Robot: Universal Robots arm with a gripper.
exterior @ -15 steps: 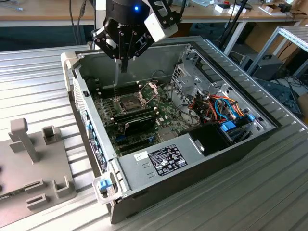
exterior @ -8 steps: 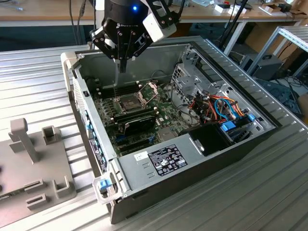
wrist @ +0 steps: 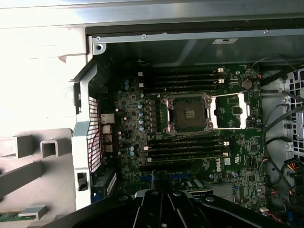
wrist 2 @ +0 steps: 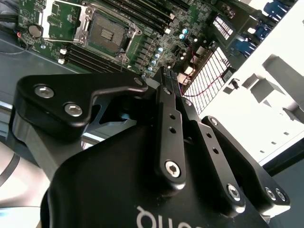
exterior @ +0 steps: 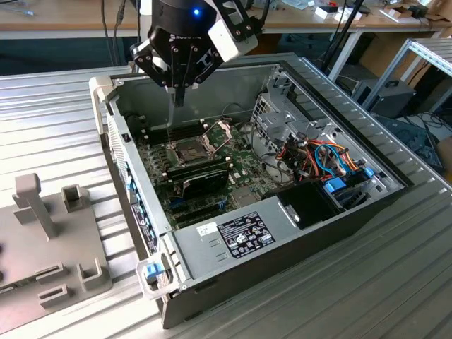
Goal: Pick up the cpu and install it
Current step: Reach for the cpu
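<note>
My gripper (exterior: 179, 99) hangs over the open computer case (exterior: 212, 233), above the motherboard's far side, with its fingers drawn together and nothing seen between them. The black fingers (wrist 2: 166, 109) reach toward the board in the second wrist view, and their tips (wrist: 160, 192) rise over the board's near edge in the first wrist view. The dark square socket (exterior: 192, 150) (wrist 2: 105, 32) (wrist: 188, 114) lies below and a little ahead of the gripper. Its hinged metal frame (wrist: 230, 111) is swung open and its bed is bare. The cpu is out of view.
Memory slots (wrist: 187, 148) flank the socket. A long black expansion card (exterior: 201, 180) sits nearer the case front. A metal drive cage (exterior: 282, 120) and coloured cables (exterior: 328, 159) fill the exterior view's right. A grey fixture (exterior: 49, 240) with upright blocks stands left of the case.
</note>
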